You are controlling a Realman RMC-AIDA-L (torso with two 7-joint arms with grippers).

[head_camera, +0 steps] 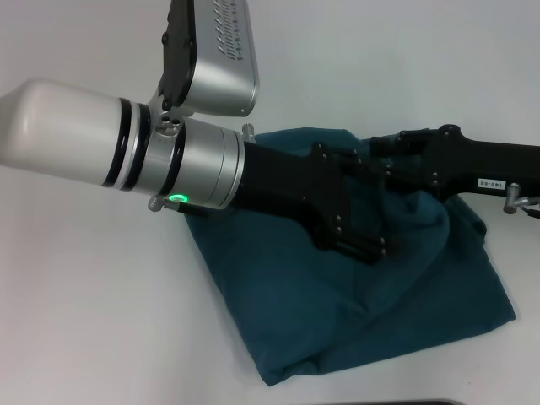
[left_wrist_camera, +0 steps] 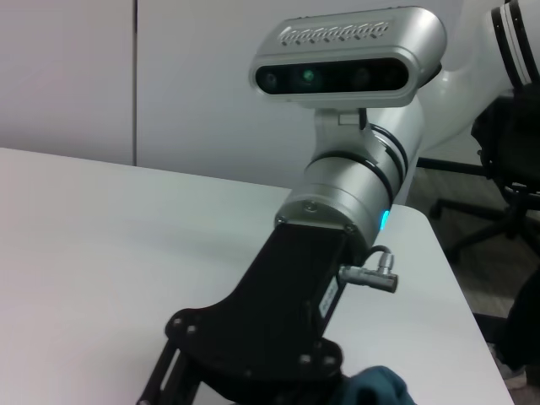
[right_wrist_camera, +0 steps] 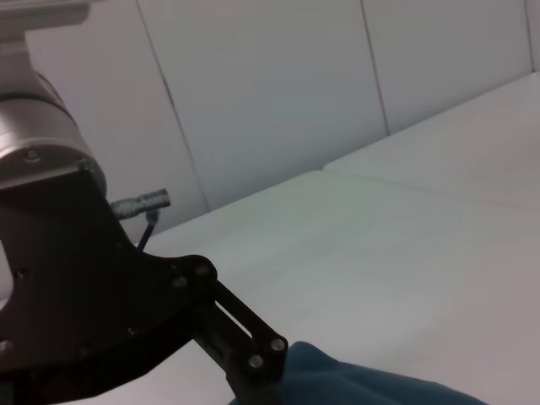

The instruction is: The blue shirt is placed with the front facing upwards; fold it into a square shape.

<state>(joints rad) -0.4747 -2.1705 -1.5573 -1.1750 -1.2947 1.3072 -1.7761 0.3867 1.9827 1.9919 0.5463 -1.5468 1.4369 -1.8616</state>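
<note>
On the white table (head_camera: 101,321) ahead of me the blue shirt (head_camera: 321,312) lies bundled, plain teal up, no lettering showing. My left gripper (head_camera: 367,246) is low over its middle, my right gripper (head_camera: 384,145) at its far edge; the left is fully open, the right part open. Soft, light cloth; it will sag and crease. Best taken by pinching an outer hem or corner. No containers in sight.
</note>
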